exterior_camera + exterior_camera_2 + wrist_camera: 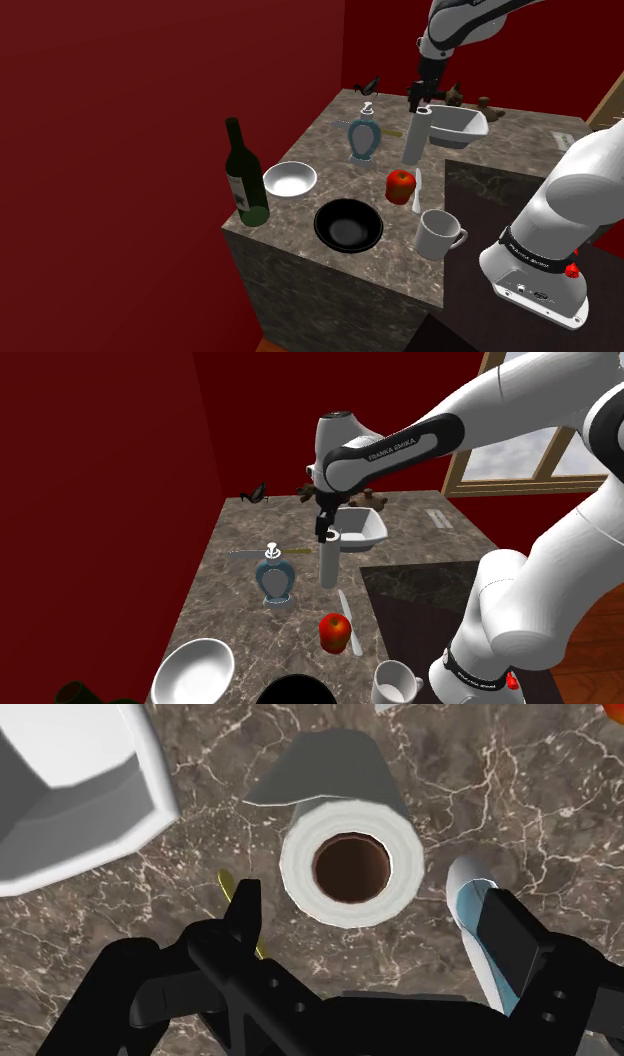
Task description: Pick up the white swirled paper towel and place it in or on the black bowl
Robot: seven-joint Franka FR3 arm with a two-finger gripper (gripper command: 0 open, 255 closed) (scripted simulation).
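In the shoulder view, the upright white paper towel roll (417, 137) stands on the dark marbled counter (330, 150) beside a white square dish (458, 125) and well apart from the round black bowl (348, 224), with the black gripper (420, 97) just above it. In the second exterior view, the gripper (322, 535) hangs at the roll's (329, 562) top. In the wrist view, the fingers (245, 909) stand apart, with the roll (348, 864) between them, untouched.
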